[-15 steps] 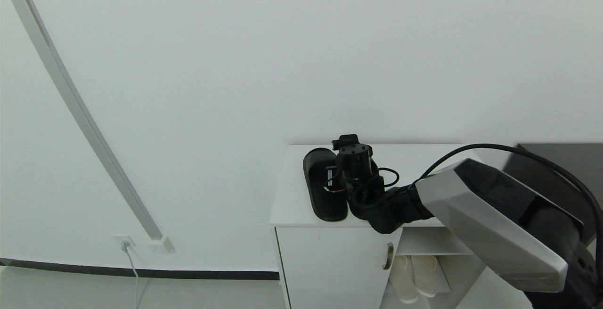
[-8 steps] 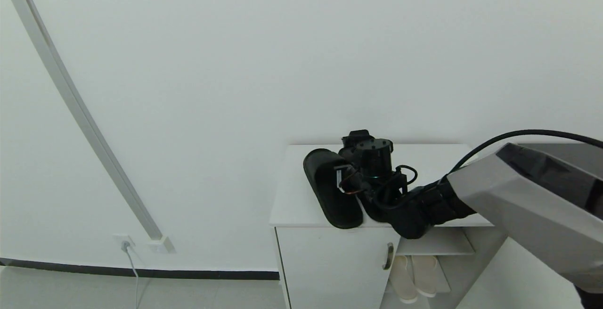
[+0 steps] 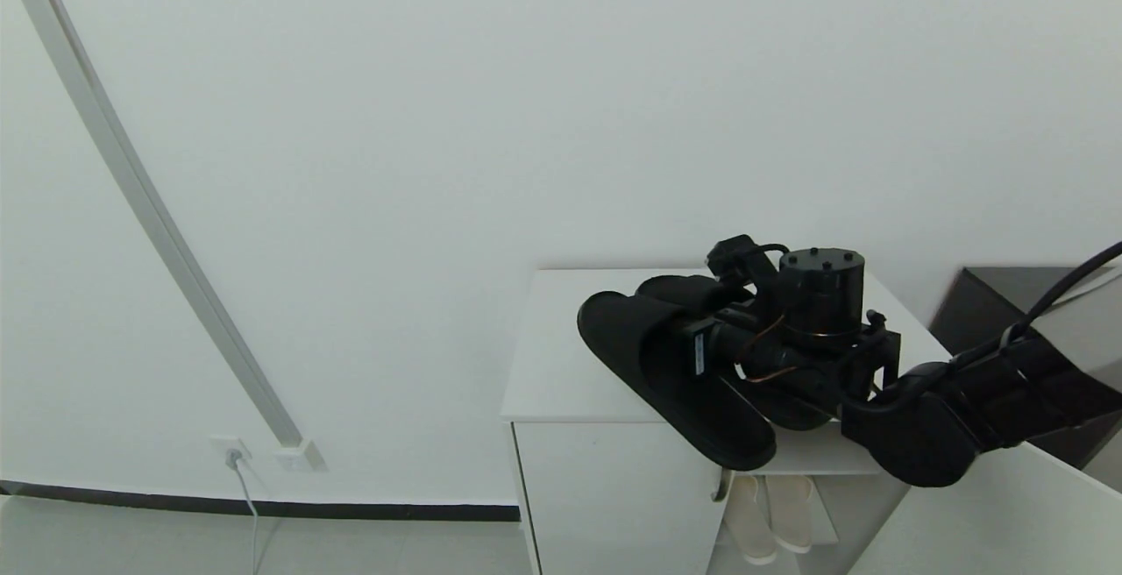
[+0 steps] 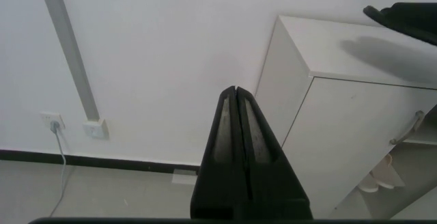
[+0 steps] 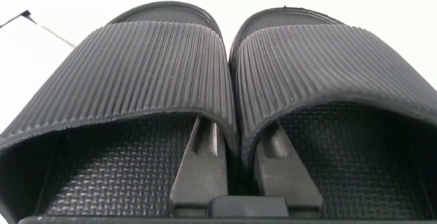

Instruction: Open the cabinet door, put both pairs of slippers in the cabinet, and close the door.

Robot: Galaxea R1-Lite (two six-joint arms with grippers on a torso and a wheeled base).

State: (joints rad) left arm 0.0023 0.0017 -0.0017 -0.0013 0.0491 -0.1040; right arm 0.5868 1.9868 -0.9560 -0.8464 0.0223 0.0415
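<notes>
Black ribbed rubber surrounds the right gripper [image 5: 237, 132]. Its two fingers [image 5: 198, 169] are pushed in under the straps of the black slippers [image 5: 157, 80], one finger inside each shoe. At a narrow spread they pinch the two inner side walls together. The toes lie ahead of the fingertips and the open heel ends lie back towards the wrist.

In the head view the pair tilts. The end nearer the wrist droops past the front edge of the cabinet [image 3: 561, 365] top. I cannot tell whether any sole touches the top under the fingers.

Below the right gripper's fingers the compartment stands open. The white slippers [image 3: 771, 518] sit side by side on a low shelf [image 3: 824, 518] inside it. Beside that opening a door panel [image 3: 614, 496] with its handle [image 3: 723, 476] is shut.

The left gripper [image 4: 235, 94] has its fingers pressed flat against each other and holds nothing. The cabinet is off beyond its fingertips, well apart.

By my reading the task is past its midpoint. The cabinet is open, the white pair is stowed, and the black pair is gripped on its way off the top. Still to do: bring the black pair down below the cabinet top and into the opening, probably beside or above the white pair. Then spread the fingers, draw them out from under the straps, and swing the door shut.
</notes>
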